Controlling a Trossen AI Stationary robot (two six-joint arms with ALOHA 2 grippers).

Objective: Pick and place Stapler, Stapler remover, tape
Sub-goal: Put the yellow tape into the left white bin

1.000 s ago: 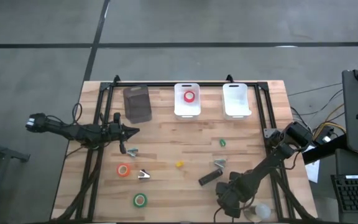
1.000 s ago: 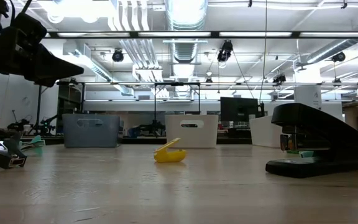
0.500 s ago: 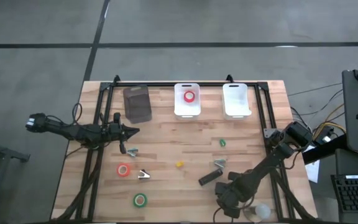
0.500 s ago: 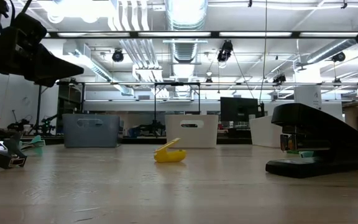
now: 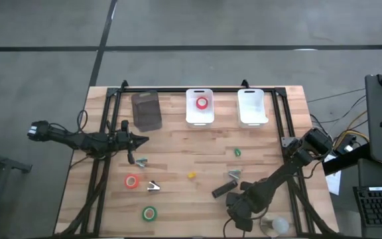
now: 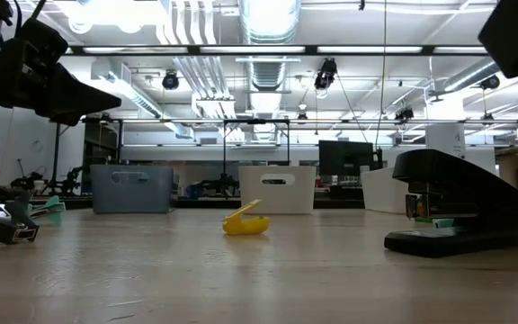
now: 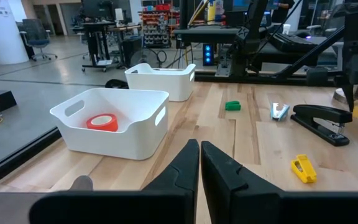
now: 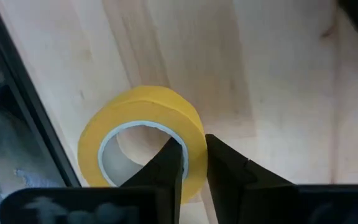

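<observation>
My right gripper (image 5: pixel 239 211) points down near the table's front right and is shut on a yellow tape roll (image 8: pixel 143 142), which its body hides in the high view. The black stapler (image 5: pixel 223 190) lies flat just beyond it. Silvery staple removers (image 5: pixel 153 187) (image 5: pixel 141 161) (image 5: pixel 234 174) lie loose on the wood. A red tape roll (image 5: pixel 201 103) lies in a white bin; an orange-red roll (image 5: pixel 132 181) and a green roll (image 5: pixel 150 213) lie flat at front left. My left gripper (image 5: pixel 141 139) hovers shut at the left, touching nothing. My right gripper pinches the yellow roll's wall (image 8: pixel 190 144), with one finger (image 8: pixel 169 163) inside the ring's open centre and the other (image 8: pixel 224 163) outside it. The fingers come from above, pointing steeply down. The roll sits tilted in the hold; whether it is clear of the table I cannot tell.
A grey bin (image 5: pixel 146 109) and two white bins (image 5: pixel 200 118) (image 5: pixel 252 118) stand along the far edge. A small green bit (image 5: pixel 237 152) and a yellow bit (image 5: pixel 191 175) lie mid-table. A pale round thing (image 5: pixel 278 226) sits at the front right. A black frame rail (image 5: pixel 289 192) runs beside the right arm.
My right gripper has shifted a little toward the table's left edge; in the low view its dark body now shows lower and larger at the upper right. The stapler and the other loose things have stayed where they were.
</observation>
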